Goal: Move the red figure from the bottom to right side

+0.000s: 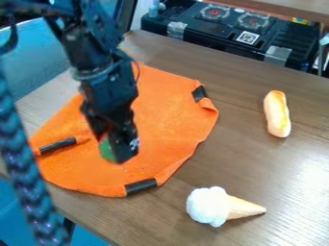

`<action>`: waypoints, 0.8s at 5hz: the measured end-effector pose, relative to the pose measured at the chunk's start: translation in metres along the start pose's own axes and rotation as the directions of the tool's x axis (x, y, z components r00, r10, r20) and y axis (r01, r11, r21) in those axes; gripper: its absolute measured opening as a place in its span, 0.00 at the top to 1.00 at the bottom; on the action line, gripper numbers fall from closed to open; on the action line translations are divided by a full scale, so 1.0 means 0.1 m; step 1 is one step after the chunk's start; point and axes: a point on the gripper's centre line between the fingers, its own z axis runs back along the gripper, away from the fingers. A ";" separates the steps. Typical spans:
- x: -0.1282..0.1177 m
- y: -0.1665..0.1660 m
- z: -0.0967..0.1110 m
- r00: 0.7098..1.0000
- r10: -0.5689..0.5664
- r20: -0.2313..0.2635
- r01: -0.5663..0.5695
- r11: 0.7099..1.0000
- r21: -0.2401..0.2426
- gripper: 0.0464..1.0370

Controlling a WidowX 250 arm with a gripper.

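Pickup of the green-and-red piece [107, 150] is seemingly in hand; the jaws' closure cannot be told, and rightward carrying is needed.

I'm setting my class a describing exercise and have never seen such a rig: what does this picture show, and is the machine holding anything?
The black machine is a robot arm, reaching into the view from the upper left and ending in a grasping tool. A fixed camera looks down at a slant on a brown table. An orange cloth with black strips at its edge lies under the tool. Nearer the camera is a toy ice cream, and towards the right a toy bread roll. A green thing shows at the tool; I cannot tell for certain whether it is held.
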 end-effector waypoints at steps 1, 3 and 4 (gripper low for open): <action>0.31 -0.14 0.08 1.000 0.012 0.018 -0.011 0.999 -0.039 0.30; 0.84 -0.67 0.10 0.989 -0.027 0.148 0.039 0.996 -0.074 0.30; 0.97 -0.85 -0.08 0.984 -0.056 0.171 0.069 0.995 -0.068 0.30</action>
